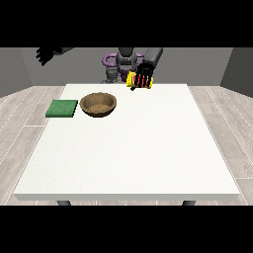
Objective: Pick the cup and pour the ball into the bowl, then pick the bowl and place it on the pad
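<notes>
The hand at the view's right has its fingers wrapped round a yellow cup, held above the far edge of the table and lying roughly on its side, mouth apparently toward the view's left. The ball cannot be made out, so whether it sits inside the cup cannot be told. The brown bowl stands on the table at about 8 o'clock from the cup, near but clearly apart; the green pad lies flat just beside the bowl at its 9 o'clock, not touching it. Judged step: carrying the cup across for the pour. To do it well, the cup's mouth should arrive over the bowl's middle before tipping further, kept low over the rim so the ball rolls in and does not bounce out; with the cup already near horizontal, an early spill onto the table is the risk to watch. Arm pose: the forearm comes down from the shoulder to the cup, back of the hand toward the camera. The hand at the view's left is raised high and wide at 10 o'clock from the bowl, off the table, holding nothing, fingers spread.
</notes>
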